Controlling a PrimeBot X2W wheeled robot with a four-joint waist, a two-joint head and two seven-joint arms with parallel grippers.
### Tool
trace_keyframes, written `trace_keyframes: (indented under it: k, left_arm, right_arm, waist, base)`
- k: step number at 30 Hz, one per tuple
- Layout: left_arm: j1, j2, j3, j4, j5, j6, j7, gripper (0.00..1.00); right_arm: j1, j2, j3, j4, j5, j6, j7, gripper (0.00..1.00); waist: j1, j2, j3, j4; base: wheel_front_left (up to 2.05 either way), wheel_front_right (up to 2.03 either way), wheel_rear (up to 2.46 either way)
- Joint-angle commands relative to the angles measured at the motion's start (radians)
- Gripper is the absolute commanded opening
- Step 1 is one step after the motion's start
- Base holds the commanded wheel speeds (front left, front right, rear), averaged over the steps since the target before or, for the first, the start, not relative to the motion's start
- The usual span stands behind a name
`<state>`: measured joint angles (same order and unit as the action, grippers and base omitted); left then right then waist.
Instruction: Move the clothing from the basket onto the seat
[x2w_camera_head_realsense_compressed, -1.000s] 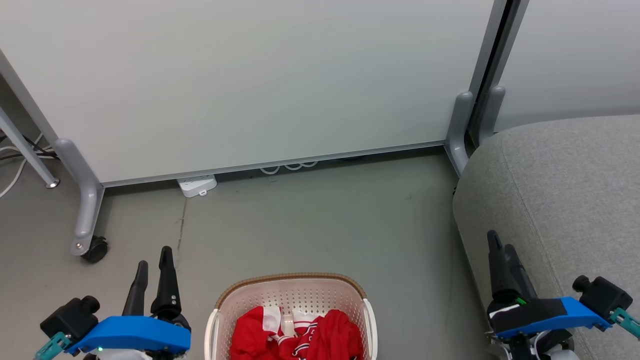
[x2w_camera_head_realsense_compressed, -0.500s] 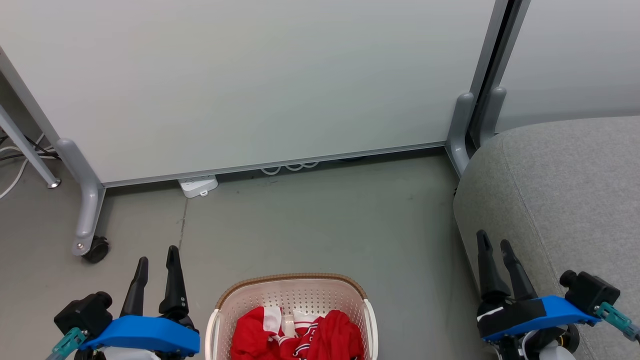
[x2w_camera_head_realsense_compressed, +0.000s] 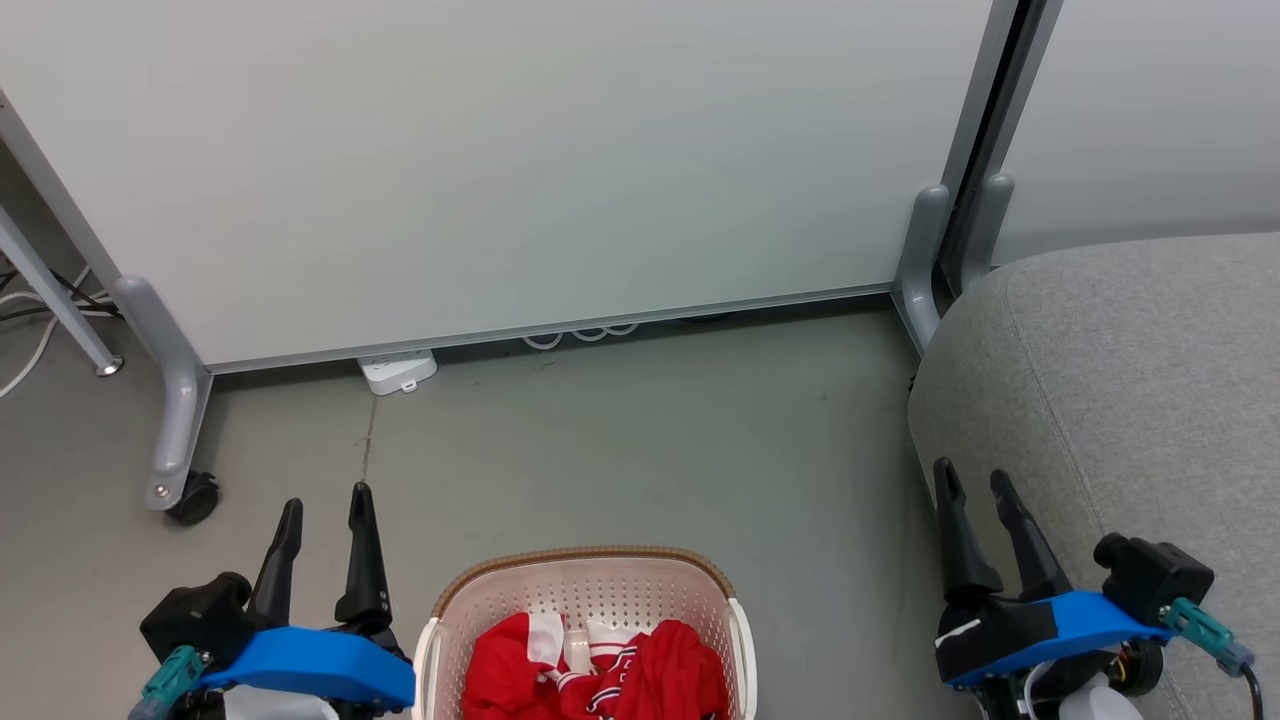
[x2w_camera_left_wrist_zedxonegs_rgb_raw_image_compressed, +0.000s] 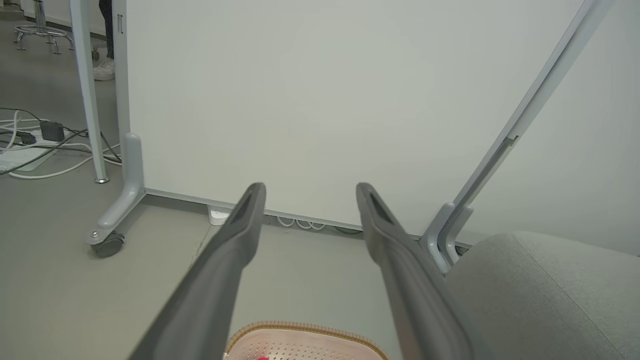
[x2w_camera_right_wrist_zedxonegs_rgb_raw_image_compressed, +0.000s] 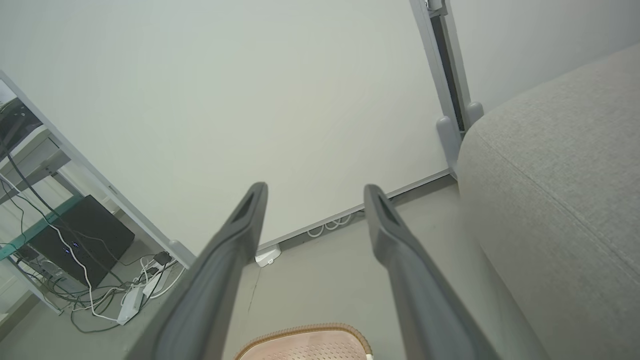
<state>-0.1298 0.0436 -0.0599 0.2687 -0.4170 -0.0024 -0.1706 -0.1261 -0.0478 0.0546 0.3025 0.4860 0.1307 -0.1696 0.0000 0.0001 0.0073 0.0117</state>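
Observation:
The red clothing (x2w_camera_head_realsense_compressed: 597, 672) with white trim lies bunched in the cream basket (x2w_camera_head_realsense_compressed: 585, 567), which stands on the floor at the bottom centre of the head view. The basket's brown rim (x2w_camera_left_wrist_zedxonegs_rgb_raw_image_compressed: 305, 329) and the same rim (x2w_camera_right_wrist_zedxonegs_rgb_raw_image_compressed: 306, 333) peek in at the bottom of each wrist view. The grey seat (x2w_camera_head_realsense_compressed: 1130, 380) fills the right side. My left gripper (x2w_camera_head_realsense_compressed: 325, 502) hovers left of the basket, open and holding nothing. My right gripper (x2w_camera_head_realsense_compressed: 970, 480) is open too, beside the seat's left edge. Both sets of fingers (x2w_camera_left_wrist_zedxonegs_rgb_raw_image_compressed: 245, 215) (x2w_camera_right_wrist_zedxonegs_rgb_raw_image_compressed: 250, 210) point at the white partition.
A white partition (x2w_camera_head_realsense_compressed: 500, 160) on grey wheeled feet (x2w_camera_head_realsense_compressed: 175, 480) closes off the far side. A power strip (x2w_camera_head_realsense_compressed: 398, 372) and white cables lie under its lower edge. More cables and a black box (x2w_camera_right_wrist_zedxonegs_rgb_raw_image_compressed: 75, 235) lie to the left. Bare grey floor (x2w_camera_head_realsense_compressed: 620, 440) lies between basket and partition.
Both grippers have drawn inward toward the basket: the left one shifted right, the right one shifted left and away from the seat. Basket and clothing have not moved.

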Motion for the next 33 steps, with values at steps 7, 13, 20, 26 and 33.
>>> trace_keyframes:
  k: [7, 13, 20, 26, 33]
  left_arm:
    - [-0.022, 0.007, -0.007, 0.004, 0.092, 0.009, -0.027, 1.0]
    - [-0.026, 0.008, -0.014, 0.01, 0.133, 0.013, -0.037, 1.0]
    - [-0.025, 0.008, -0.023, 0.017, 0.176, 0.017, -0.052, 1.0]
    - [-0.029, 0.009, -0.026, 0.025, 0.212, 0.016, -0.064, 1.0]
    - [-0.026, 0.009, -0.032, 0.032, 0.25, 0.02, -0.077, 1.0]
  right_arm:
    - [-0.024, -0.003, 0.01, 0.007, -0.093, 0.0, -0.027, 1.0]
    - [-0.026, -0.003, 0.012, 0.013, -0.139, 0.0, -0.038, 1.0]
    - [-0.027, -0.003, 0.018, 0.025, -0.192, 0.0, -0.053, 1.0]
    - [-0.03, -0.003, 0.024, 0.033, -0.234, 0.0, -0.065, 1.0]
    - [-0.032, -0.004, 0.031, 0.042, -0.282, 0.0, -0.079, 1.0]
  waist:
    - [0.0, -0.0001, -0.001, -0.001]
    - [0.0, -0.0001, 0.001, 0.0]
    - [0.0, -0.0001, 0.001, 0.002]
    - [0.0, -0.0001, 0.002, 0.002]
    - [0.0, -0.0001, 0.002, 0.002]
  base:
    - [0.0, 0.0, 0.0]
    - [0.0, 0.0, 0.0]
    - [0.0, 0.0, 0.0]
    - [0.0, 0.0, 0.0]
    - [0.0, 0.0, 0.0]
